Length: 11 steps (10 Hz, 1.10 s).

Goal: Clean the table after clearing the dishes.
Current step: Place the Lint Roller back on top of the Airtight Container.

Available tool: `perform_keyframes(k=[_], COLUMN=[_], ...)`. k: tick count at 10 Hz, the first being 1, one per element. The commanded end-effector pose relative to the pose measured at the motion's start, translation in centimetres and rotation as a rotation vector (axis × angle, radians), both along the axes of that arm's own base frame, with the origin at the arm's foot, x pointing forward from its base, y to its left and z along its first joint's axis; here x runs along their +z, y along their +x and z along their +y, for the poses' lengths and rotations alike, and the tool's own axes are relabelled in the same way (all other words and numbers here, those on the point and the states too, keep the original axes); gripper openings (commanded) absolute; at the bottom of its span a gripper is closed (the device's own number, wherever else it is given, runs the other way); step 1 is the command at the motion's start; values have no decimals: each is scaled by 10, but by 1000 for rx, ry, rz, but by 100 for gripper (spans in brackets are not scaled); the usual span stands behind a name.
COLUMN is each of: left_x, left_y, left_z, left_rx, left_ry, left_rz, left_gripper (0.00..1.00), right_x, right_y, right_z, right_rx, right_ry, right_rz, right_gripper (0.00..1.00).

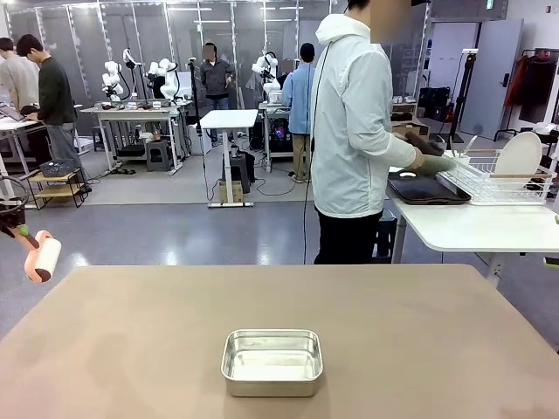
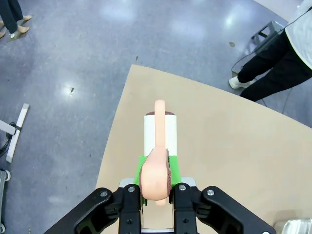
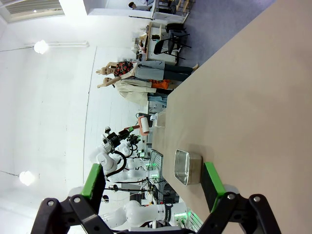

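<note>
Left wrist view looks down the left gripper (image 2: 155,187), whose black fingers with green pads (image 2: 140,168) are clamped on the pink handle of a white lint roller with a pink handle (image 2: 159,141). The roller's white drum lies lengthwise along the handle, and the handle's long axis runs straight away from the gripper, out over the left edge of the large taupe-brown rectangular table (image 2: 234,146). In the front view the same roller (image 1: 41,257) sits at the far left, held above the floor just beside the table's (image 1: 393,332) left far corner, with the drum tilted and the left gripper (image 1: 16,229) at the picture's edge. A small rectangular steel pan (image 1: 272,361) rests on the near middle of the table, its long side running left to right. In the right wrist view the right gripper (image 3: 152,183) is spread wide and holds nothing, and the steel pan (image 3: 186,166) shows between its green-padded fingers (image 3: 211,178), farther off on the table (image 3: 253,97). Beyond the table a person in a white hooded jacket (image 1: 354,131) stands turned right, hands (image 1: 432,161) at a dark brown tray (image 1: 428,189) on a smaller white table (image 1: 476,227), beside a wire rack (image 1: 498,179) holding a round white plate (image 1: 518,155).
</note>
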State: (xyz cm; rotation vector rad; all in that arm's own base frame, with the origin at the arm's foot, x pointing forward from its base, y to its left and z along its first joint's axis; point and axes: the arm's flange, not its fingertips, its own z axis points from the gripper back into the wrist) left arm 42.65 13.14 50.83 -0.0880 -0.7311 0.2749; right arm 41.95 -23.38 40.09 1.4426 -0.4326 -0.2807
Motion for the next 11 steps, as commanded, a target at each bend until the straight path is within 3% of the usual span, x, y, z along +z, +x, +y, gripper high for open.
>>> perform_keyframes(k=[1,2,4,7,9,11], left_x=[2,0,48,82,88,66], left_y=[-1,0,-21,-70,-100,-127], left_z=[2,0,-63,-176,-256,-332], left_rx=[5,0,-198,-520,-812,-1151], left_ry=[8,0,196,486,614,725], left_rz=[-7,0,-131,-206,-242,-197], left_gripper=[21,21,21,21,21,21], right_x=[3,3,3,3,3,3], right_y=[-1,-1,-1,-1,-1,-1], right_z=[0,0,0,0,0,0], right_rx=[4,4,4,4,4,4], right_ry=[0,0,0,0,0,0], right_rz=[-6,-6,-6,-6,-6,-6], right_gripper=[100,100,100,100,100,100])
